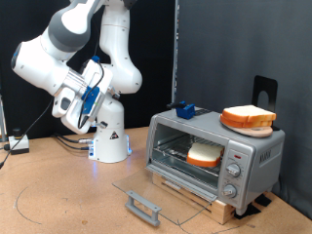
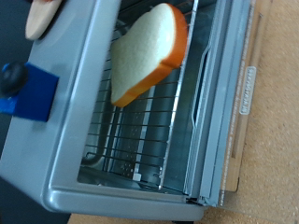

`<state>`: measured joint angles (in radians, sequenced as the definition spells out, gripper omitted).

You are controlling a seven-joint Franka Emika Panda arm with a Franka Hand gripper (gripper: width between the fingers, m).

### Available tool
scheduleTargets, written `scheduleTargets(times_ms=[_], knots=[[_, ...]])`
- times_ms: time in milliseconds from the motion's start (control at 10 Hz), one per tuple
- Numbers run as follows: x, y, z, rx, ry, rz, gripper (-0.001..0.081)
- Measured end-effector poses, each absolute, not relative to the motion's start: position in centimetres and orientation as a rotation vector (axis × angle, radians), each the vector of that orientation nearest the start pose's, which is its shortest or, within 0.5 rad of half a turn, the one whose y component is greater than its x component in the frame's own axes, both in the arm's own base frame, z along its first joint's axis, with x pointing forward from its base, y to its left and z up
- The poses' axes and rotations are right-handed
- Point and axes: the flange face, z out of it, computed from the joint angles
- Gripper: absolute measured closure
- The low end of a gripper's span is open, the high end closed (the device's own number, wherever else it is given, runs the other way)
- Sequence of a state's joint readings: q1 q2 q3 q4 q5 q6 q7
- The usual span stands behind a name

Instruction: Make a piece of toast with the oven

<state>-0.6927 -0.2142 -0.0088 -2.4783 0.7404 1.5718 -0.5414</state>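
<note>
The silver oven (image 1: pixel 255 156) stands at the exterior view's right on a wooden slat base (image 1: pixel 200 192). Its glass door (image 1: pixel 156 190) lies open and flat, grey bar handle (image 1: pixel 144 207) in front. One piece of toast (image 1: pixel 203 153) lies on the rack inside; in the wrist view it (image 2: pixel 148 51) rests on the wire rack (image 2: pixel 140 140). Two similar slices (image 1: pixel 249 118), stacked, sit on a pale beige plate on top of the oven. My gripper (image 1: pixel 68 109) is raised far off at the exterior view's left, away from the oven, with nothing seen in it. Its fingers do not show in the wrist view.
A blue block with a black knob (image 1: pixel 185 110) sits on the oven's top; it also shows in the wrist view (image 2: pixel 26 89). A black stand (image 1: pixel 265 90) rises behind the oven. Cables and a small box (image 1: pixel 17 144) lie at the table's far left.
</note>
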Motion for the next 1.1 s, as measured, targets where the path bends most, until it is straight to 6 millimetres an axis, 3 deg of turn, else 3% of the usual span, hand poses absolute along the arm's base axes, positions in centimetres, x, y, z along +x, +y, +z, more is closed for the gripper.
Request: scheduleTargets(times_ms=[500,1100], knots=[[35.3,-22.1,30.1,-2.212,0.581,0.328,-0.0001],[35.8,-24.5,25.2,-2.280,0.600,0.283,-0.0001]])
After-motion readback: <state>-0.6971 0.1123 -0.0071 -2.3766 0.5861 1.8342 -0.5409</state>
